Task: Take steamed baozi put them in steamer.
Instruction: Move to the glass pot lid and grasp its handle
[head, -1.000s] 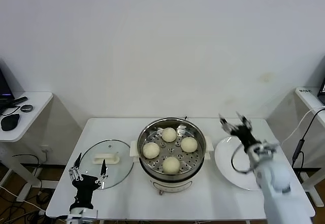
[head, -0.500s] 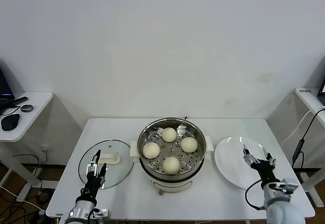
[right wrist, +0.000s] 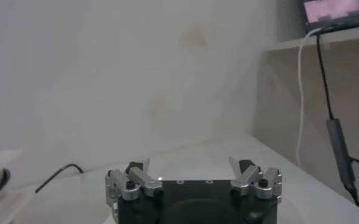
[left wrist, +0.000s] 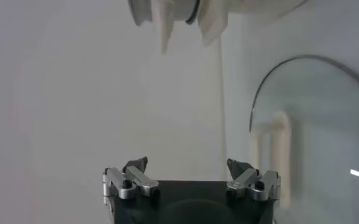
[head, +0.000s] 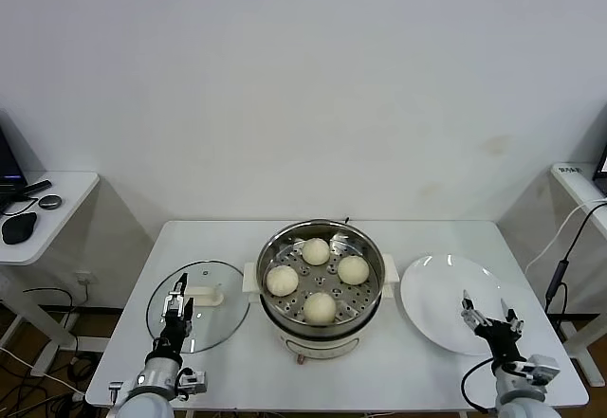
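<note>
The steamer (head: 320, 283) sits at the centre of the white tabletop (head: 384, 361), in the lower middle of the head view, its steel rim ringing a perforated tray. Four baozi (head: 320, 307) lie on that tray, spread apart: one toward the top of the pot, one at the left, one at the right and one nearest the bottom edge. None touches another.

To the left of the steamer a glass lid (head: 194, 305) lies flat on the tabletop, with its white handle up. To the right lies a white plate (head: 446, 299) with nothing on it.

The left gripper (head: 176, 306) is low in the lower left of the head view, over the near part of the lid, pointing up the frame. In the left wrist view its fingers (left wrist: 135, 164) stand well apart and hold nothing, with the lid's rim and handle showing beyond them.

The right gripper (head: 489, 313) is in the lower right of the head view, at the near right edge of the plate. In the right wrist view its fingers (right wrist: 138, 167) are likewise spread and empty, facing a pale wall and a hanging black cable (right wrist: 327, 91).

A side desk (head: 43, 211) with a dark mouse stands at the far left edge.
</note>
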You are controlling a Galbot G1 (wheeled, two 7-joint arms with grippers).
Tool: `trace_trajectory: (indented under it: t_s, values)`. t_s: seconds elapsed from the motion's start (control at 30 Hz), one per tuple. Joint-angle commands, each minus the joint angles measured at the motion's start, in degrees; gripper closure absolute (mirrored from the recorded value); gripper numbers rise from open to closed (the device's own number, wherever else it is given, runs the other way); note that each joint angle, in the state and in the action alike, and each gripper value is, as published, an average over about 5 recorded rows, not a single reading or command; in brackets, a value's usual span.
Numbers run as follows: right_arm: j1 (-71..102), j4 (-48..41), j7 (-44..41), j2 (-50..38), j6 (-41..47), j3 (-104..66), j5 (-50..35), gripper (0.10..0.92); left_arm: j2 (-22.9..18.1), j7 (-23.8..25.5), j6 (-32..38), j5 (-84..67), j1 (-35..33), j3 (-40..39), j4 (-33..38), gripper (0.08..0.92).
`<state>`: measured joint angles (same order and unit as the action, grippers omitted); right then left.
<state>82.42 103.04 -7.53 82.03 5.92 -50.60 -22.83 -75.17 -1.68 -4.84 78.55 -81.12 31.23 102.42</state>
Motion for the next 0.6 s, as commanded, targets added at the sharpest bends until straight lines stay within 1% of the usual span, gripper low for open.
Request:
trace_trajectory:
  t_s: [0.03, 0.43, 0.6]
  values:
    - [1.31, -0.65, 0.18, 1.23, -0.4, -0.98, 2.03, 0.203, 0.65, -0.71, -0.97, -3.56, 4.48, -0.65, -9.39, 0.177]
    - [1.08, -1.3, 0.88, 1.85, -0.47, -1.69, 2.71, 0.203, 0.36, -5.47, 1.84, -4.27, 7.55, -0.62, -15.49, 0.177]
    - [0.95, -1.88, 0.96, 2.12, -0.53, -1.59, 3.12, 0.203, 0.4, -6.2, 2.06, -4.39, 8.81, -0.64, -17.15, 0.177]
